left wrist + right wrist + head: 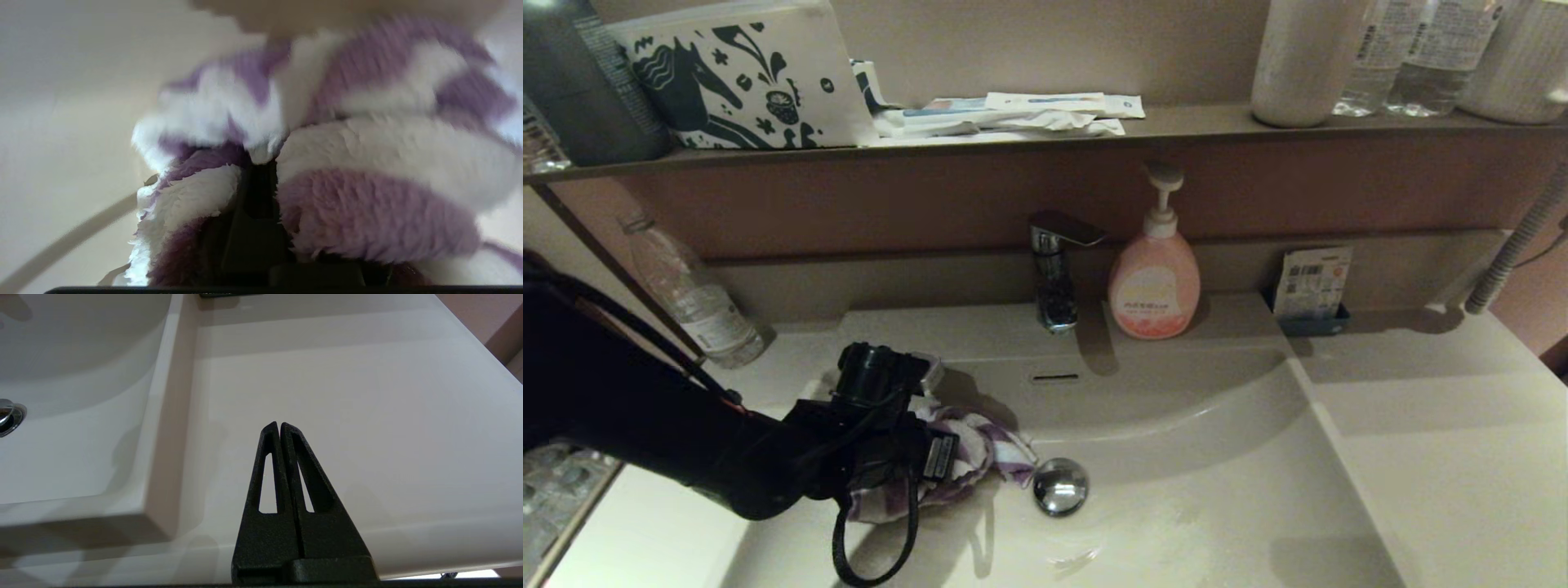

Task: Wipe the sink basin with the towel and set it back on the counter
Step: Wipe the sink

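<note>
The purple and white striped towel (984, 453) is bunched up on the floor of the cream-white sink basin (1201, 482), just left of the round chrome drain plug (1059, 486). My left gripper (931, 461) is shut on the towel and presses it down onto the basin's left side. In the left wrist view the towel (367, 196) fills most of the picture and wraps the dark fingers (255, 212). My right gripper (279, 425) is shut on nothing and hangs over the counter (367, 416) to the right of the basin; it is out of the head view.
A chrome faucet (1055, 269) and a pink soap bottle (1154, 278) stand behind the basin. A plastic water bottle (694, 298) stands at the back left. A small card holder (1312, 290) sits on the right counter (1445, 425). The brown shelf (1013, 143) above carries packets, bottles and a pouch.
</note>
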